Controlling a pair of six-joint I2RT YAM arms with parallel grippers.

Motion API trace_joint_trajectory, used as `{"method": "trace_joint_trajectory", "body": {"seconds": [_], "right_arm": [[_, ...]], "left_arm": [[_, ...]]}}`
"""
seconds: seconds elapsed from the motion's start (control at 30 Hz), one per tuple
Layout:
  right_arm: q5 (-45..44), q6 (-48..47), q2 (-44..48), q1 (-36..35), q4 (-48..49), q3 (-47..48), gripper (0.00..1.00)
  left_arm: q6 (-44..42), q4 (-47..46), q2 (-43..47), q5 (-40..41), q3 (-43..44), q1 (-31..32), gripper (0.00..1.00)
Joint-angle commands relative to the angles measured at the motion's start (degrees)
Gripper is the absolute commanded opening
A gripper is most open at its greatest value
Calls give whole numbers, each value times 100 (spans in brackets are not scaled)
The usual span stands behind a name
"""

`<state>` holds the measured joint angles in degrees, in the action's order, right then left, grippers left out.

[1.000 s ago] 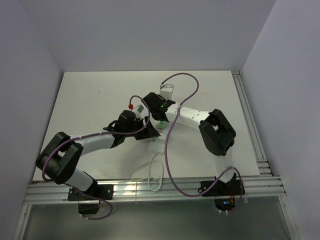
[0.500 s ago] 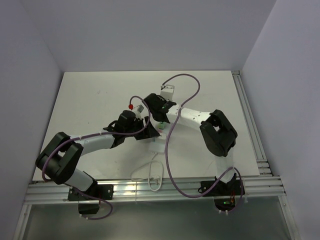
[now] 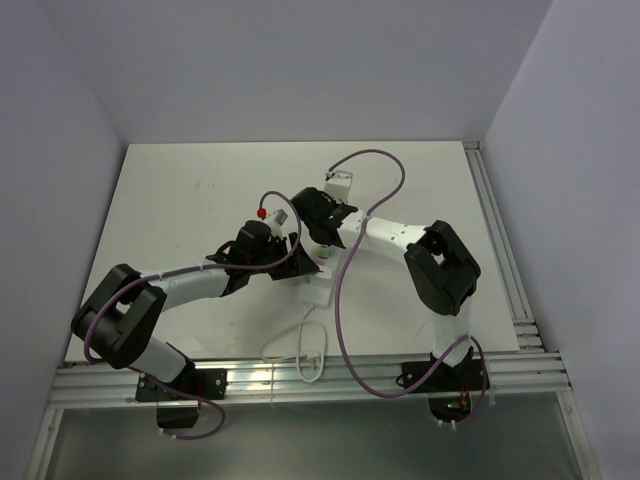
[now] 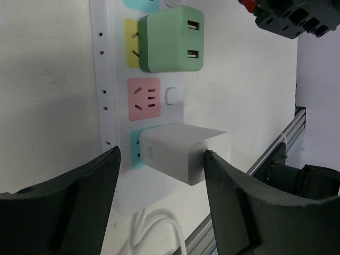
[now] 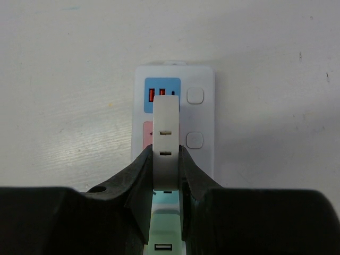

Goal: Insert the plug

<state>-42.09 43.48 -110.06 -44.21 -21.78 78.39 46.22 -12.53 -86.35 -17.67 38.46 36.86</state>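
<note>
In the right wrist view my right gripper (image 5: 166, 159) is shut on a narrow white plug (image 5: 166, 125). The plug stands over the pink socket (image 5: 147, 132) of the white power strip (image 5: 204, 119), just below its blue USB panel (image 5: 162, 95); whether its pins are in is hidden. In the left wrist view my left gripper (image 4: 162, 202) is open, its fingers (image 4: 69, 212) on either side of a white adapter (image 4: 183, 154) that sits in the teal socket at the strip's cable end. In the top view both grippers, left (image 3: 292, 255) and right (image 3: 320, 230), meet over the strip (image 3: 318, 287).
A green USB adapter (image 4: 170, 40) is plugged into the yellow socket, with a free pink socket (image 4: 143, 99) beside it. The strip's white cable (image 3: 300, 350) loops toward the near edge. Aluminium rails (image 3: 520, 300) border the right and near sides.
The right arm has shifted slightly to the right and its purple cable loop has swung with it. The left arm has stayed where it was.
</note>
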Motion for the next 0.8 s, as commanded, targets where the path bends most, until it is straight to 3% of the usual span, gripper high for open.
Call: {"method": "trace_joint_trajectory", "body": {"seconds": [0.0, 0.3, 0.77], "right_arm": [[490, -208, -121, 149, -662, -446, 0], [781, -385, -481, 211, -757, -272, 0], [446, 72, -675, 132, -1197, -280, 0]], "left_arm": [[-262, 920, -111, 396, -225, 23, 69], [-271, 928, -119, 387, -233, 14, 69], [-262, 823, -190, 352, -260, 23, 69]]}}
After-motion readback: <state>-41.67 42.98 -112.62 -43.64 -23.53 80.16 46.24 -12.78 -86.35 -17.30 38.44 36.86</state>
